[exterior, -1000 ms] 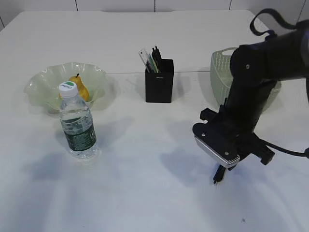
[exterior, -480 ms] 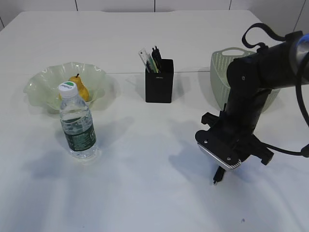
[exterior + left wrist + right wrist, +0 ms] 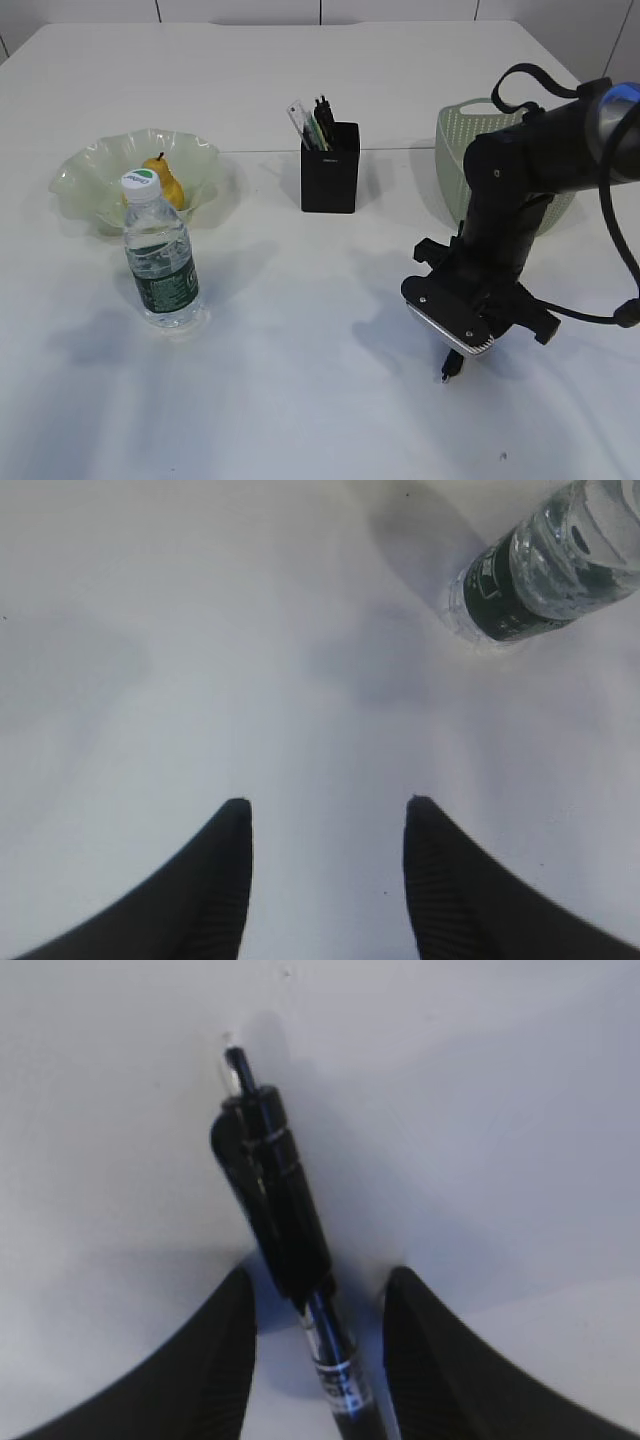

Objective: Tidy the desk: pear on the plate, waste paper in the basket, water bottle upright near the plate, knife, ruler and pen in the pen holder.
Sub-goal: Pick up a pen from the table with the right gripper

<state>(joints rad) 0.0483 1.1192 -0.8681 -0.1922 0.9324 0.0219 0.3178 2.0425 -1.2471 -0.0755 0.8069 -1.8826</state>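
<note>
Right gripper (image 3: 315, 1300) points down at the table (image 3: 300, 400) in front of the basket (image 3: 455, 140), jaws part-open with a black pen (image 3: 285, 1230) between the fingers; whether the pads actually pinch it can't be told from the wrist view. In the exterior view the pen (image 3: 449, 367) tip pokes out under the gripper (image 3: 455, 358), right at the tabletop. Left gripper (image 3: 325, 825) hovers over bare table, jaws apart, nothing in them, water bottle (image 3: 545, 565) ahead to its right. Bottle (image 3: 160, 255) stands upright just in front of the plate (image 3: 90, 180). Pear (image 3: 165, 182) sits on the plate. Pen holder (image 3: 330, 168) mid-table with the ruler (image 3: 303, 125) and dark tools sticking out
</note>
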